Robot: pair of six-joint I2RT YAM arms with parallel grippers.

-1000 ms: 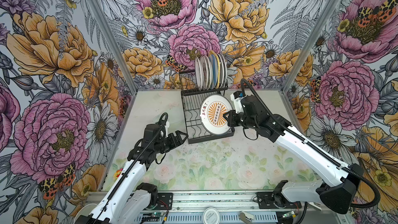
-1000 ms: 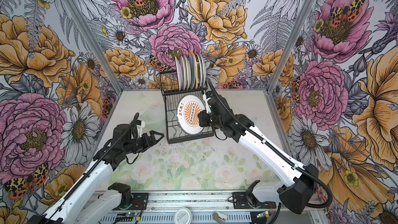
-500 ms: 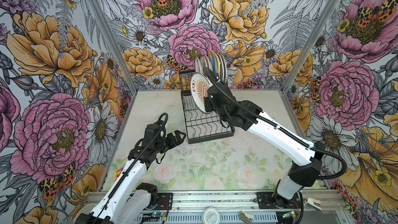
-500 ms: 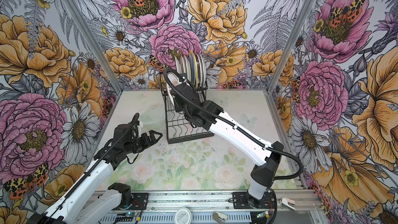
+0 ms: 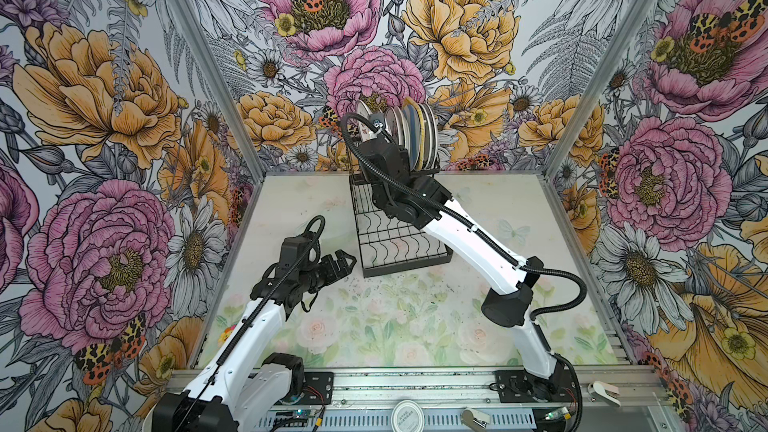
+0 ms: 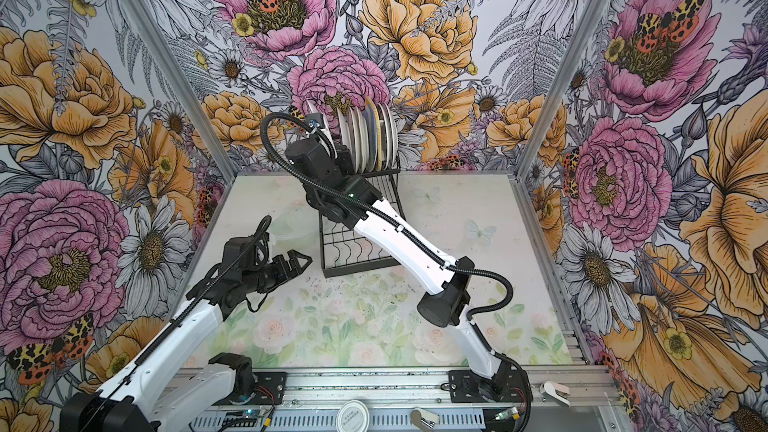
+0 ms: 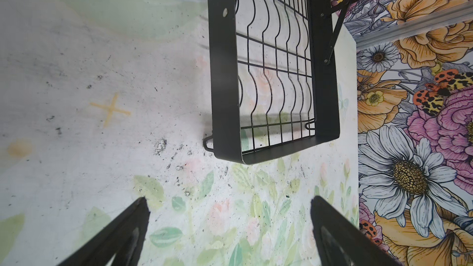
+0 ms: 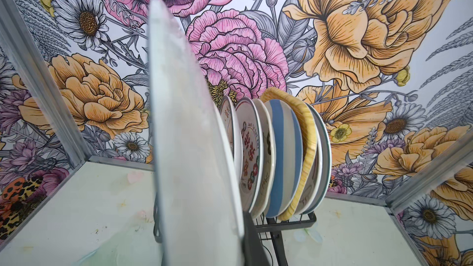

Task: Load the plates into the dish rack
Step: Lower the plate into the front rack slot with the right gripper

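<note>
The black wire dish rack [image 5: 407,270] stands at the back middle of the table in both top views. Several plates [image 5: 415,135] stand on edge in its raised tier, among them a blue-striped one [image 8: 280,154] and a yellow woven one [image 8: 307,149]. My right gripper [image 8: 210,241] is shut on a white plate [image 8: 184,134], held upright at the left end of that row. One dark finger [image 8: 254,246] shows beside the plate. The white plate [image 5: 362,116] rises above the wrist. My left gripper [image 5: 343,263] hovers open and empty by the rack's front left corner [image 7: 227,154].
The rack's lower wavy grid [image 6: 353,251] holds nothing. Flowered walls close in the table on three sides. A small round white lid [image 5: 407,413] and beige clips [image 5: 604,392] lie on the front rail. The printed tabletop shows behind the left wrist.
My right gripper lifted the sunburst plate off the lower grid, turned it on edge and carried it back to the left end of the upper row. The left arm barely moved.
</note>
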